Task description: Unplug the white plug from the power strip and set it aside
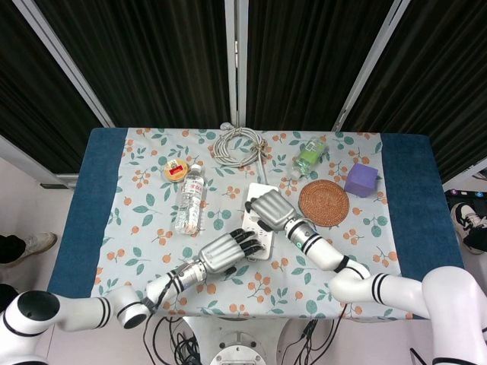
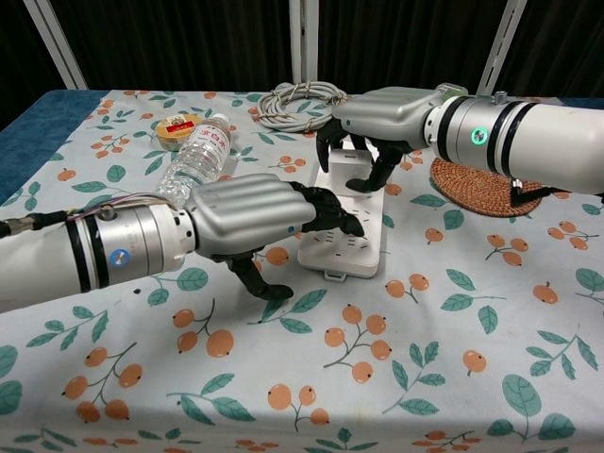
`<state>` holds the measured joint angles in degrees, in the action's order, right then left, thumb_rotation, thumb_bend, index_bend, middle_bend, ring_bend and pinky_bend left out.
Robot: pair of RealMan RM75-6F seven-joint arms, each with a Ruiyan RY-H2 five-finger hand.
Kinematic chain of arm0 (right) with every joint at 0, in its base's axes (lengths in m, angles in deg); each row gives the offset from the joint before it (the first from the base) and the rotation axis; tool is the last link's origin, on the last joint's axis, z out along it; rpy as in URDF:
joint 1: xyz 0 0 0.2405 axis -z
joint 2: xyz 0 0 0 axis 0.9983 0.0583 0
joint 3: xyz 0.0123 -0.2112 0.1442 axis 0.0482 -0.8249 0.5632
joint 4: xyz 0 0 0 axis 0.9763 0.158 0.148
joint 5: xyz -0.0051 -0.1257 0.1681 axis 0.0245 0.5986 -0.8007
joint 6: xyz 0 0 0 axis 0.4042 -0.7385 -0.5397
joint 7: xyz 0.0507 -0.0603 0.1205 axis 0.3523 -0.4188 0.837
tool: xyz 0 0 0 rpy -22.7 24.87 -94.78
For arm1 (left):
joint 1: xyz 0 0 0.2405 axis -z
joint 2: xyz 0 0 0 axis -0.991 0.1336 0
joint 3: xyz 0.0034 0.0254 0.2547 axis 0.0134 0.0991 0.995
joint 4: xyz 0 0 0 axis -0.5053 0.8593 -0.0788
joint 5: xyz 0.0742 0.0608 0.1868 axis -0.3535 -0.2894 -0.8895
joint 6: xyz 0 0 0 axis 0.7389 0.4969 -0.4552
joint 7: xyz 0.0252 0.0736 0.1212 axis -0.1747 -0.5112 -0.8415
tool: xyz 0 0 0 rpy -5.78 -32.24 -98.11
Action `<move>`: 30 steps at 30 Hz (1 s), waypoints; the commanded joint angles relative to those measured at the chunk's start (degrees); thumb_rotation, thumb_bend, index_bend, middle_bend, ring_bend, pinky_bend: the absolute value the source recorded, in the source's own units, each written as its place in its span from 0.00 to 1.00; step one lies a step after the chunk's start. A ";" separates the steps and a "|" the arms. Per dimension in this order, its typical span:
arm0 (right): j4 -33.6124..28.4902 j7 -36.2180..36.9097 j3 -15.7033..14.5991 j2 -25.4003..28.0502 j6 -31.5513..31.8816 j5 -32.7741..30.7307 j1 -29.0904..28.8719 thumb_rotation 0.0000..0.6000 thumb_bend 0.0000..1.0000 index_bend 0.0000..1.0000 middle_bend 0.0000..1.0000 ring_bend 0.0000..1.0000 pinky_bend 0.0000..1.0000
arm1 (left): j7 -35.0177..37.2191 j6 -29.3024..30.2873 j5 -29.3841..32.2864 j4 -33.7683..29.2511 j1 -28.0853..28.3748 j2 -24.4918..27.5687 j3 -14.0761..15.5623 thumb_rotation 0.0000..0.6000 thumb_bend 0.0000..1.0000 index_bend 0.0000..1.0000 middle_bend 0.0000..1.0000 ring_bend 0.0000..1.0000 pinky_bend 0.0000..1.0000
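We see the power strip lying flat on the worktop. The left hand presses its dark fingertips on the strip's near part and holds nothing. The right hand curls its fingers down around the white plug at the far end of the strip. We cannot tell if the plug sits fully in its socket.
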<state>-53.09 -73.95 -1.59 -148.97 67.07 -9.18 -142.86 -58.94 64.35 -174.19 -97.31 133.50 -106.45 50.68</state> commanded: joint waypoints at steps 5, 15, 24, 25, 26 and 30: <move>-0.52 -0.43 0.35 -0.01 0.09 -0.25 -0.09 1.00 0.63 0.96 0.69 0.64 0.79 | 0.48 -0.29 0.60 0.25 0.17 0.01 -0.07 1.00 0.25 0.14 0.17 0.07 0.18; -1.12 0.17 -0.63 1.26 1.37 0.14 1.80 1.00 0.63 0.98 0.70 0.65 0.80 | 1.51 -0.79 1.38 0.04 0.58 0.45 -0.32 1.00 0.25 0.14 0.17 0.07 0.18; -0.80 0.97 0.01 1.26 1.04 0.62 1.59 1.00 0.63 0.98 0.71 0.65 0.80 | 1.52 -1.45 2.00 -0.02 0.99 0.30 -0.35 1.00 0.25 0.14 0.17 0.07 0.18; -0.71 0.77 0.29 1.14 0.89 0.54 1.30 1.00 0.63 0.98 0.71 0.65 0.80 | 1.61 -1.49 2.09 -0.10 1.01 0.29 -0.35 1.00 0.25 0.14 0.17 0.07 0.18; -0.64 0.57 0.48 1.03 0.74 0.45 1.06 1.00 0.63 0.98 0.71 0.65 0.80 | 1.64 -1.50 2.12 -0.11 1.03 0.28 -0.36 1.00 0.25 0.14 0.17 0.07 0.18; -0.39 -0.58 1.20 0.35 -0.11 -0.37 0.01 1.00 0.63 0.98 0.71 0.65 0.80 | 1.69 -1.76 2.32 0.02 1.17 0.22 -0.29 1.00 0.25 0.14 0.17 0.07 0.18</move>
<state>-53.55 -74.28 -0.57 -148.43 67.15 -9.34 -142.66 -57.27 62.63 -171.89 -97.32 134.65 -106.21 50.38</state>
